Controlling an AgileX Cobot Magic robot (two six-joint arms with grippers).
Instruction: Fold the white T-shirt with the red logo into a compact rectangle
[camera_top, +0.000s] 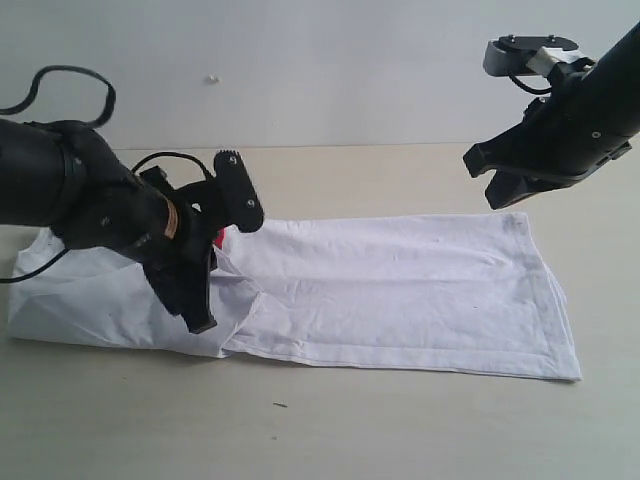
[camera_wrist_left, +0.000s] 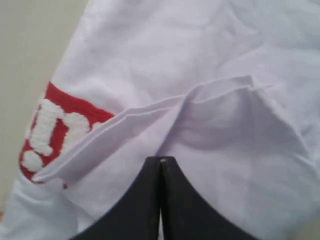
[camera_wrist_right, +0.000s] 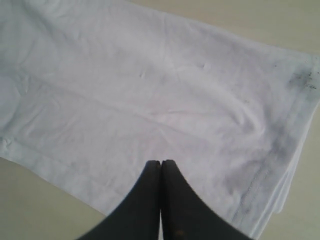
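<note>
The white T-shirt (camera_top: 400, 290) lies on the table as a long strip, its sides folded in. A folded flap edge (camera_wrist_left: 150, 107) partly covers the red logo (camera_wrist_left: 50, 132), and only a red sliver of the logo (camera_top: 219, 237) shows beside the left arm. My left gripper (camera_top: 203, 320) is shut just over the shirt's left part (camera_wrist_left: 210, 70), fingertips (camera_wrist_left: 161, 159) together with no cloth between them. My right gripper (camera_top: 500, 197) hangs shut and empty above the shirt's right end (camera_wrist_right: 150, 100), near its smudged hem (camera_wrist_right: 280, 150).
The tan table (camera_top: 400, 430) runs on in front of the shirt and to its right, with a small dark speck (camera_top: 279, 405) near the front. A pale wall (camera_top: 320, 60) stands behind. The left arm's black cable (camera_top: 70, 75) loops at upper left.
</note>
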